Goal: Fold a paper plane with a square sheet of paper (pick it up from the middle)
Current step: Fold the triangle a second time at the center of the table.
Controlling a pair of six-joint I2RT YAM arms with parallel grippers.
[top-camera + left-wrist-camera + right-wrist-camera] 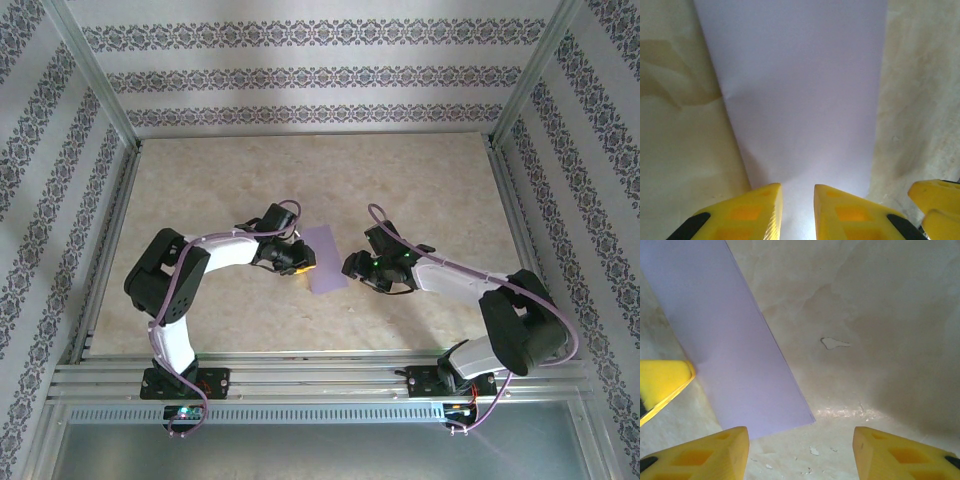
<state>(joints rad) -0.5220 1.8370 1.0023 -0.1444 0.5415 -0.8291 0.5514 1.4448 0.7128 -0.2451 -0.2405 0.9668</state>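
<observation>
Left wrist shows the left hand [797, 192] narrowly parted at the edge of the paper [800, 100]; the right hand [800, 435] is spread. Likely the creasing step; next, press the fold flat.

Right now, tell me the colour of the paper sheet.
The paper sheet is plain pale lavender, best seen in the left wrist view.

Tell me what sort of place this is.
Probably a robot test booth: a metal frame boxes in a marble-look table, wallpapered panels form walls, and a left arm and right arm are bolted at its near edge.
</observation>
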